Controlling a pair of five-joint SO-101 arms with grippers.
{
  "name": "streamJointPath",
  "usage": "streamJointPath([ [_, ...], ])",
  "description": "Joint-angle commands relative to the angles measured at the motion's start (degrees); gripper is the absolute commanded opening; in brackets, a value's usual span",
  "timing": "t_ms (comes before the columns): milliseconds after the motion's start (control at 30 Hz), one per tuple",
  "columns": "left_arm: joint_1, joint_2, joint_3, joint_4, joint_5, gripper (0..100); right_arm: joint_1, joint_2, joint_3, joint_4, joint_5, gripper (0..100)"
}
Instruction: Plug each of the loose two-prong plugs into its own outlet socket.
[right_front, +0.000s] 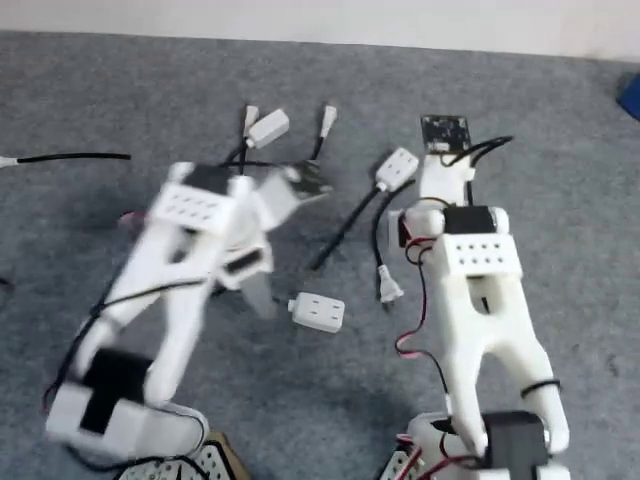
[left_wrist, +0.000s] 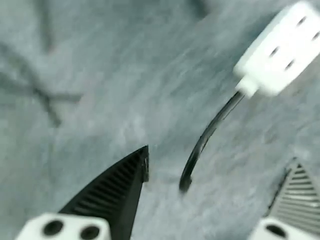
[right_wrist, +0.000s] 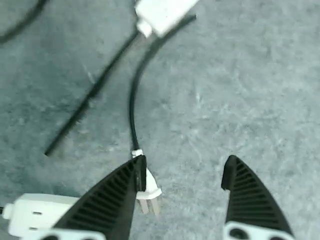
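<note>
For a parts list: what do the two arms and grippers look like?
The left arm and right arm are white plastic with black motor blocks and panels dotted with small holes. Red and black wires run along the right arm. The left gripper and right gripper have pointed, ridged fingers on white mounts, all dark except one light grey finger on the left gripper.

Grey table (right_front: 560, 150) with plugs (right_front: 388, 287), sockets (right_front: 317, 311)

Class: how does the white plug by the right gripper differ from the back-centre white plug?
The white two-prong plug by the right gripper points prongs toward the arms' bases; the back-centre white plug points away. The first lies beside a gripper finger, the second beside none. Both are unplugged, black-corded.
</note>
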Motion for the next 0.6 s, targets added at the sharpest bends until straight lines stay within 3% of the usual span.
streamJointPath([
  [0, -5.1, -8.5, 6.5, 0.0, -2.7, 40, -0.5, 4.3, -1.9, -1.8, 0.1, 24.2],
  [167, -8.5, -11.8, 14.1, -5.3, -4.1, 40, -0.4, 5.8, -2.4, -2.5, -3.4, 24.2],
  [367, -8.7, -12.3, 12.5, -8.8, 2.4, 40, -0.4, 6.0, -2.0, -2.5, -2.6, 24.2],
  [567, -14.4, -7.2, 13.1, -18.4, 2.7, 40, -0.4, 6.0, -1.9, -2.5, -2.8, 24.2],
])
